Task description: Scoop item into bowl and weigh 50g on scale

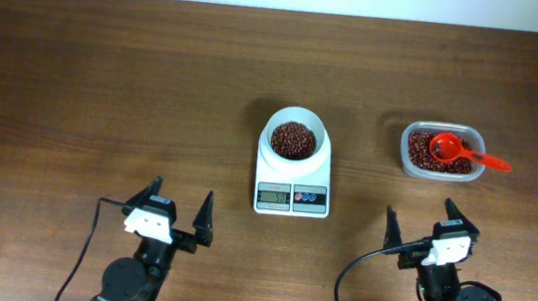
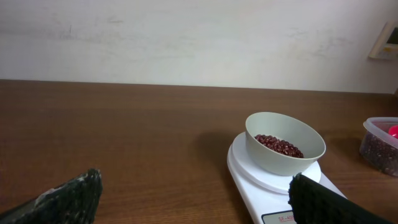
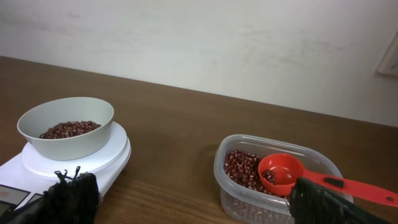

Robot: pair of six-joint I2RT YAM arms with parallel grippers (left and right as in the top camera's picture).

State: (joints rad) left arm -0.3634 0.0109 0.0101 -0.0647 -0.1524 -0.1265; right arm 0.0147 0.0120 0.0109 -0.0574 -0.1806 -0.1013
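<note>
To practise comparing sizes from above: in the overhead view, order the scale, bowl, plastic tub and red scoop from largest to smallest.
1. scale
2. plastic tub and bowl: close. The tub looks wider, but the bowl sits raised on the scale, nearer the camera, so they are unranked.
3. red scoop

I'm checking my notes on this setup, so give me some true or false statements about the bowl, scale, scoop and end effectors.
The bowl sits on the scale. True.
The bowl is empty. False: it holds beans.
The scoop rests in the tub. True.
The right end effector grips the scoop. False: it is open, apart from it.
The left end effector is open. True.
</note>
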